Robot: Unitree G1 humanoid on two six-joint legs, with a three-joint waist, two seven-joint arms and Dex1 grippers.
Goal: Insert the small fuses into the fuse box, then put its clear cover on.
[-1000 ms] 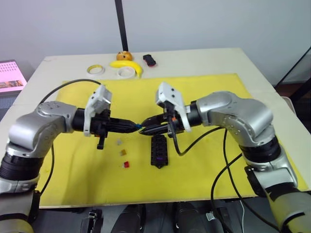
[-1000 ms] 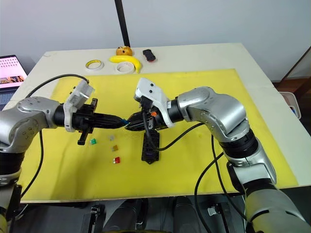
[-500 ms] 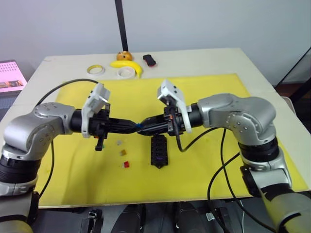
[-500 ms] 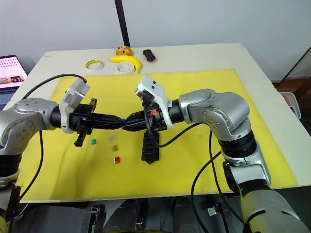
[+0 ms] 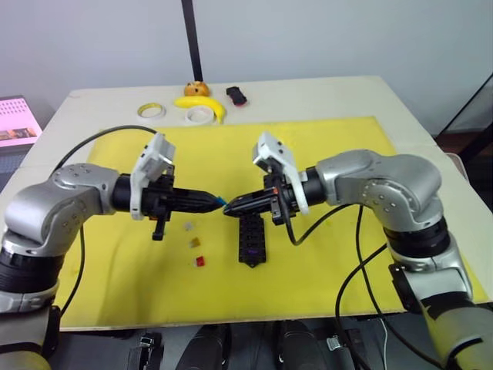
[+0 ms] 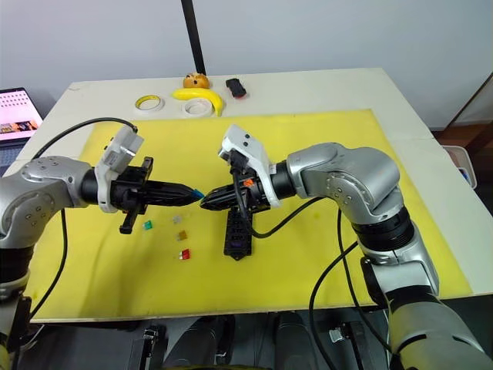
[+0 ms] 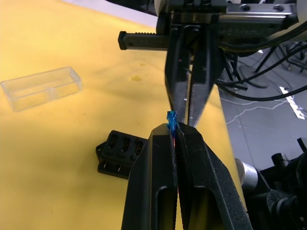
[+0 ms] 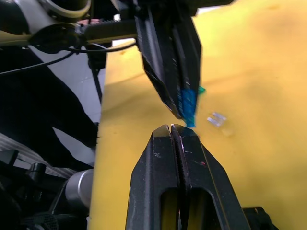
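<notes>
blue fuse [image 7: 171, 117] in left fingers [image 7: 163, 143], pointing rightward

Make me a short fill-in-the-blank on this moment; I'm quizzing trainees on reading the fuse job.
1. The left gripper is shut on a small ____ fuse.
2. The right gripper is shut and holds ____.
3. The fuse box lies on the ____ mat.
4. The clear cover lies ____ the fuse box, not on it.

Missing words: blue; nothing; yellow; apart from
</notes>
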